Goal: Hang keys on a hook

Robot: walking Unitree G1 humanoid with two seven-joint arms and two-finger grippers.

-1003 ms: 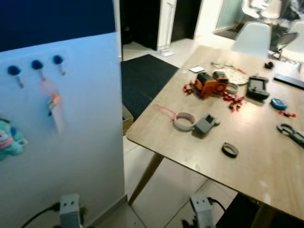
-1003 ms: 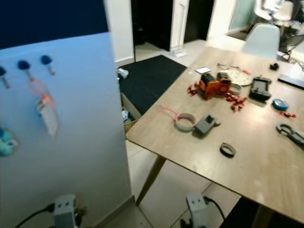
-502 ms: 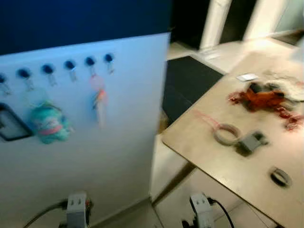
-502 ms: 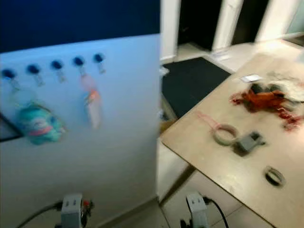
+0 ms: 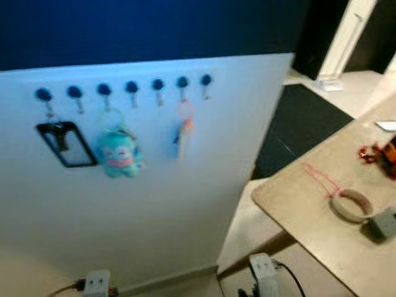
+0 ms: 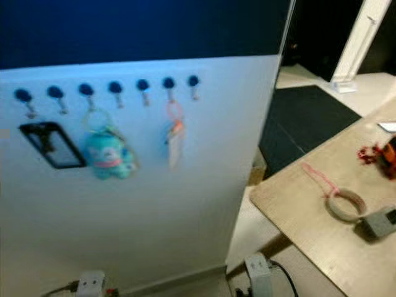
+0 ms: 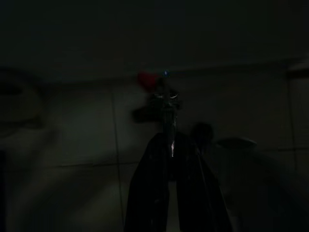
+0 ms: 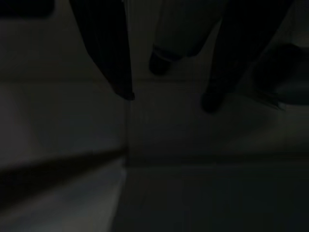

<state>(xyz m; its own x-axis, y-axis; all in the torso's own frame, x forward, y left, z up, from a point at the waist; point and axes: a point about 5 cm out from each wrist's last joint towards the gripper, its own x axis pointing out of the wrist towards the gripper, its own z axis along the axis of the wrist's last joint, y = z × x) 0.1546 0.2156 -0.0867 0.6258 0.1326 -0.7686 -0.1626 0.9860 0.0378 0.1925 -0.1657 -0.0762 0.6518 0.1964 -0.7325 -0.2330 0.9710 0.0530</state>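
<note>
Camera has swung left over the last second: the board [image 5: 148,185] now takes up most of the head views, and the table [image 5: 322,210] has slid off to the right edge. Things themselves haven't moved — only the view. That reads as the robot turning to face the hooks.

Hook row [image 5: 131,86] now shows 7 blue pegs. Taken: a black tag [image 5: 65,143] on the left, a teal plush [image 5: 119,154] next to it, an orange fob [image 5: 183,127] further right. Free pegs between and at the right end.

Left gripper [image 7: 171,159]: fingers pressed together, pinching the keys [image 7: 161,96] — a metal bit with a red tab sticks out past the tips. View is very dark, arm low over the floor.

Right gripper [image 8: 166,99]: fingers spread, nothing between them, idle.

On the table: a tape ring [image 5: 348,205] with a pink cord, a grey block [image 5: 382,224] beside it.

Judgement: keys in hand, board squared up; raising the left arm to a free peg is not yet done.
</note>
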